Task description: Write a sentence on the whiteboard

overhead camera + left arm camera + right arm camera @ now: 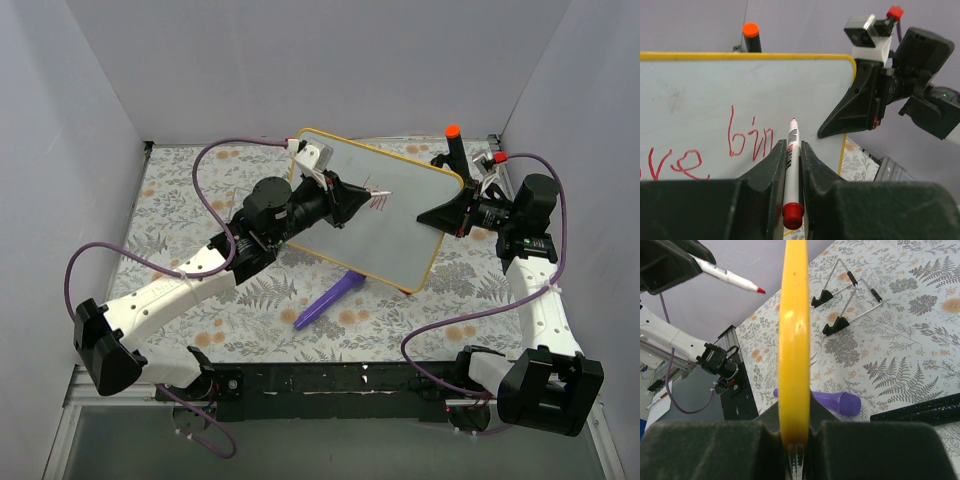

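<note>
From above, the whiteboard (pixel 400 215) stood tilted over the middle of the flowered tabletop (pixel 190 190), raised off it between the two arms. The left hand (pixel 372 197) was at its face, pinching a red marker (pixel 381 193) beside the thin red sentence (pixel 378 203). The right hand (pixel 440 213) was clamped on the board's right edge. A purple tube (pixel 330 302) lay on the tabletop under the board's near edge, and an orange-capped marker (pixel 452 135) stood upright behind its far corner. From the left wrist, the black fingers (pixel 765 172) were pressed against the red marker (pixel 791 150), with its tip pointing at the board just right of the red strokes. These read "ove" and "bin" (the start was cut off by the edge of the view). Whether the tip touched the surface I could not tell. From the right wrist, the yellow frame (pixel 794 340) ran edge-on up the view, squeezed between the right hand's (pixel 795 440) foam pads. The marker tip showed a little left of the frame. A wire stand (pixel 847 300), the purple tube and a black glittery stick (pixel 920 412) lay on the tabletop beyond.
</note>
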`<state>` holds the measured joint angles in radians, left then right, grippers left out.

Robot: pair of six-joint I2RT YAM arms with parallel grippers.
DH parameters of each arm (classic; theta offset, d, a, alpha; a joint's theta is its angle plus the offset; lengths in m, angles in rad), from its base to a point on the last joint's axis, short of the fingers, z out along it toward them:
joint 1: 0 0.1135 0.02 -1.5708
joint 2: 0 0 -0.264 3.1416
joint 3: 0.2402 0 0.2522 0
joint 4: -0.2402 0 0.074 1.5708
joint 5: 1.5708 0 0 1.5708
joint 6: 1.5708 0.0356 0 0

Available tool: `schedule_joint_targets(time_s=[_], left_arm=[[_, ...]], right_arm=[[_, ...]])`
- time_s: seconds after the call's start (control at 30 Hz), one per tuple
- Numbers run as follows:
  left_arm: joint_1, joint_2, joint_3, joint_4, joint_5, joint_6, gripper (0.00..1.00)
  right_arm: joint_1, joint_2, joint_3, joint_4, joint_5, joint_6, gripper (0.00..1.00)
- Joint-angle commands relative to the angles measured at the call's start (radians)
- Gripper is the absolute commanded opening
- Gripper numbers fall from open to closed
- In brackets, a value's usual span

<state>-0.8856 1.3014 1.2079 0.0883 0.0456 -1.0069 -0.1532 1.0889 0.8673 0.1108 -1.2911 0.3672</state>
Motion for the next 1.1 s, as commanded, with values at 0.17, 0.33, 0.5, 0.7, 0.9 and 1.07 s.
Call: schedule_joint_targets(time_s=[0.17,0.33,0.5,0.7,0.9,1.07], left_arm=[[0.005,0.073,0.131,0.048,0.034,0.011,0.00],[0.007,0.116,0.151,0.048,0.042,0.013,0.00],[0.007,0.130,0.154,0.044,0.034,0.019,0.00],[0.007,0.118,0.136,0.028,0.027,0.027,0.00],[0.005,0.096,0.107,0.007,0.026,0.027,0.00],[0.007,0.082,0.075,-0.013,0.034,0.021,0.00]], right_arm=[[-0.002,-0.029,0.024,0.076,-0.051,0.019,0.01],[0.000,-0.029,0.024,0.076,-0.053,0.019,0.01],[0.000,-0.027,0.024,0.076,-0.053,0.018,0.01],[-0.002,-0.026,0.024,0.076,-0.053,0.018,0.01],[-0.002,-0.027,0.024,0.076,-0.051,0.019,0.01],[0.000,-0.029,0.024,0.076,-0.051,0.019,0.01]])
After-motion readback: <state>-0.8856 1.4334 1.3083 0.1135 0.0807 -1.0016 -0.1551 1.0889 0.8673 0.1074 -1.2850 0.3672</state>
